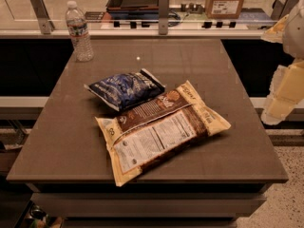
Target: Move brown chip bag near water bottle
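Table (pixel 190 61) | brown chip bag (pixel 161 132), nutrition panel up | water bottle (pixel 79 32) rear-left | end effector (pixel 278 106) seemingly right; state unclear

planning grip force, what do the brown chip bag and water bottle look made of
Brown chip bag: looks like thin plastic film, semi-gloss, judging by its crinkles and crimped edge seams. Water bottle: clear ribbed plastic, since the background shows through it; its white cap is probably plastic too. The gripper hangs beyond the right edge of the table, touching neither.

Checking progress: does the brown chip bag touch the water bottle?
No, the brown chip bag lies apart from the water bottle; the pincer hangs at far right.
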`<act>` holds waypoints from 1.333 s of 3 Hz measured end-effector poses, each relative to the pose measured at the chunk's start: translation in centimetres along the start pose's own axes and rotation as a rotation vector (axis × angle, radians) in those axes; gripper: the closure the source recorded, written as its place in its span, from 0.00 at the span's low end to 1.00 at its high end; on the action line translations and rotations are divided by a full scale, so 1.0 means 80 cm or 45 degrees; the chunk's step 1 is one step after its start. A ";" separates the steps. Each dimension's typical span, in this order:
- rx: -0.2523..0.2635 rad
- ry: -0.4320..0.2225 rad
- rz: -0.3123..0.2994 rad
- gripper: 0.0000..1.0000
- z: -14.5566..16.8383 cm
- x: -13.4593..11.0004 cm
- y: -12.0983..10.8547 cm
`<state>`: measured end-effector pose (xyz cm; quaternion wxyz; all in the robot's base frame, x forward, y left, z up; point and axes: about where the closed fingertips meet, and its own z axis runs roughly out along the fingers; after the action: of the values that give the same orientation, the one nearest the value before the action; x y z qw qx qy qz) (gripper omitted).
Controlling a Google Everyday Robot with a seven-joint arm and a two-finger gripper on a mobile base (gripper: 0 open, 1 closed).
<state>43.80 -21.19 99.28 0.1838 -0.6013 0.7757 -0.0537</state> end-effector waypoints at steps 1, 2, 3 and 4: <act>0.000 0.000 -0.001 0.00 0.000 0.000 0.000; 0.014 -0.005 -0.053 0.00 -0.001 -0.005 0.002; 0.024 -0.045 -0.173 0.00 0.008 -0.014 0.005; 0.046 -0.158 -0.325 0.00 0.026 -0.022 0.001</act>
<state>44.85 -19.25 97.72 0.2337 -0.6938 0.6791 -0.0534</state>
